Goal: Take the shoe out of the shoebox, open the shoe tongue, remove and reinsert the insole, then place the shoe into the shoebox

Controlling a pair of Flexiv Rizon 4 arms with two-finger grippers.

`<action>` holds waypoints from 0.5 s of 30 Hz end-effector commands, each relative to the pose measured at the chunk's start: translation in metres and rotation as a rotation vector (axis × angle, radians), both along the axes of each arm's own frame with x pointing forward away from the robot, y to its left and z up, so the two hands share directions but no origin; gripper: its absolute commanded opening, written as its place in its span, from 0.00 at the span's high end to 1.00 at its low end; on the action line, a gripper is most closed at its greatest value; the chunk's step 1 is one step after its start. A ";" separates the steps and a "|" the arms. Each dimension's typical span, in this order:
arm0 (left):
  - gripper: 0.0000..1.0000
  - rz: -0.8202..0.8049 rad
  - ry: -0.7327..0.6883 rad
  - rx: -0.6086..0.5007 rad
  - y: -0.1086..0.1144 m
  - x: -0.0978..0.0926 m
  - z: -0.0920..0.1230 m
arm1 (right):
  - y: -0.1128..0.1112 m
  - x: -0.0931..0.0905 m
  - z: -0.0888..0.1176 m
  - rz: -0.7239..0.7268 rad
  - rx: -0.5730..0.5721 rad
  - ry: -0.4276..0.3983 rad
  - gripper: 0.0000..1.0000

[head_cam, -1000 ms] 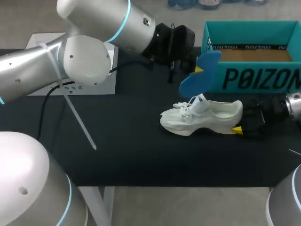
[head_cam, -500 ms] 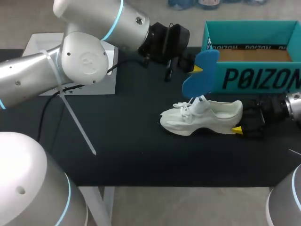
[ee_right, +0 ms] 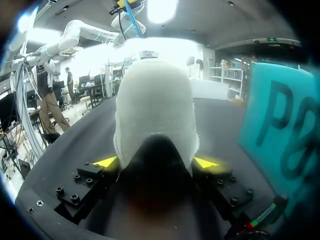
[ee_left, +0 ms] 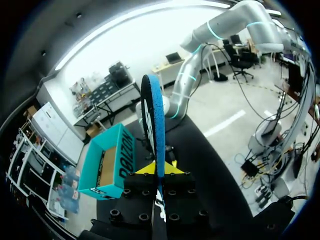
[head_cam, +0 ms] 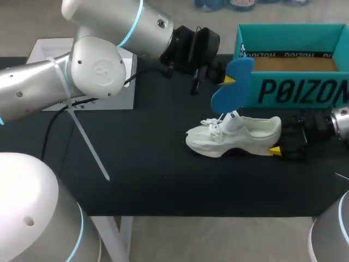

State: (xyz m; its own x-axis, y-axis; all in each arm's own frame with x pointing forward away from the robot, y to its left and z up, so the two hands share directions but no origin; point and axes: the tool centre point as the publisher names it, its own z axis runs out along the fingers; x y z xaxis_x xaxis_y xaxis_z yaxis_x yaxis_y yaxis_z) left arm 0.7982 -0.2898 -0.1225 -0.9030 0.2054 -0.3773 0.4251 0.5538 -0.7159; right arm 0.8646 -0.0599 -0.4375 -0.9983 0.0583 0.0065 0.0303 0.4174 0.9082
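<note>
In 1 second the left gripper, pinching the blue insole, shifted slightly, upper centre-right; the right gripper clamps the shoe heel. Further lifting likely follows.

Shoebox wall behind, insole above the shoe; open table in front.

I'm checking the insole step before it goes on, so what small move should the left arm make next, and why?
Probably raise the left claw so the blue insole moves up and away from the opening of the white shoe. The insole is clamped in that claw above the shoe, fully out of it, while the right claw grips the heel and steadies the shoe on the table.
</note>
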 end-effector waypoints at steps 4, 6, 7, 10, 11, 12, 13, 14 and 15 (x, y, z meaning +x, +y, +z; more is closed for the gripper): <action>1.00 -0.096 0.287 0.044 -0.029 0.008 0.017 | 0.002 0.000 -0.005 -0.002 -0.002 0.000 1.00; 1.00 -0.122 0.381 0.070 -0.034 0.008 0.022 | 0.002 0.000 -0.005 -0.002 -0.002 0.000 1.00; 1.00 -0.131 0.422 0.076 -0.036 0.009 0.024 | 0.002 0.000 -0.005 -0.002 -0.002 0.000 1.00; 1.00 -0.139 0.504 0.112 -0.038 0.009 0.028 | 0.002 0.000 -0.005 -0.002 -0.002 0.000 1.00; 1.00 -0.143 0.542 0.125 -0.039 0.009 0.029 | 0.002 0.000 -0.005 -0.002 -0.002 0.000 1.00; 1.00 -0.144 0.570 0.135 -0.038 0.010 0.030 | 0.002 0.000 -0.005 -0.002 -0.002 0.000 1.00; 1.00 -0.144 0.591 0.142 -0.036 0.011 0.031 | 0.002 0.000 -0.005 -0.002 -0.002 0.000 1.00; 1.00 -0.142 0.613 0.149 -0.034 0.012 0.031 | 0.002 0.000 -0.005 -0.002 -0.002 0.000 1.00; 1.00 -0.145 0.642 0.157 -0.030 0.013 0.031 | 0.002 0.000 -0.005 -0.002 -0.002 0.000 1.00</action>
State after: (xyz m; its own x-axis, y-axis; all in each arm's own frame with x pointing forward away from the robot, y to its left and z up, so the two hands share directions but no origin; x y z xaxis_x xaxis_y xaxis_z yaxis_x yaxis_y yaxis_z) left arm 0.7965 -0.3198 -0.0964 -0.9647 0.2571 0.0569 0.1079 0.5830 -0.8053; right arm 0.8646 -0.0598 -0.4375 -0.9983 0.0583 0.0065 0.0303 0.4173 0.9083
